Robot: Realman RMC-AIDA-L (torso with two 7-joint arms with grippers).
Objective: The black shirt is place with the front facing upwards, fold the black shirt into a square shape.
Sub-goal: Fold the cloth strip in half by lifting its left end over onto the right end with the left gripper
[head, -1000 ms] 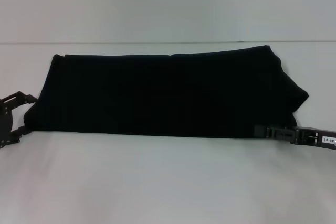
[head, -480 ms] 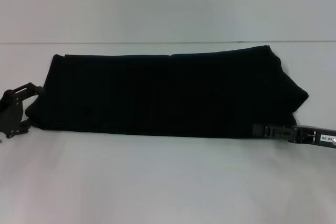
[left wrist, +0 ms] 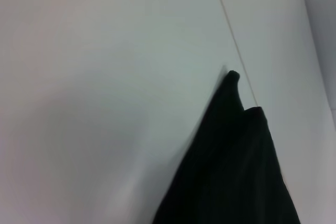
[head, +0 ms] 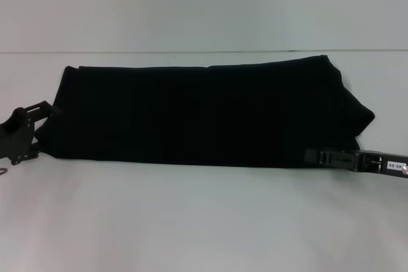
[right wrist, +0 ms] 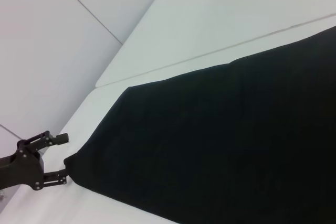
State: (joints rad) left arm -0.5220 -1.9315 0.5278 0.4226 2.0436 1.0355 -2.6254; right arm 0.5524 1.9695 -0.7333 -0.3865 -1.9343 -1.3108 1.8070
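Black shirt (head: 204,114) lies as long band on counter (head: 204,221), crosswise folds left; left tool (head: 39,130) spread at its left end, right tool (head: 312,156) at near-right hem, state not discernible.

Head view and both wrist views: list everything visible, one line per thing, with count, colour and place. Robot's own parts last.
black shirt: one, black, folded into a long band lying across the middle of the table; no print shows.
table: one, white, under the shirt, a thin seam line running across it behind the shirt.
left gripper: one, black, at the shirt's left end near its front corner, fingers apart, also seen in the right wrist view.
right gripper: one, black with a white label on the arm, at the shirt's front edge near its right end, lying flat and narrow.
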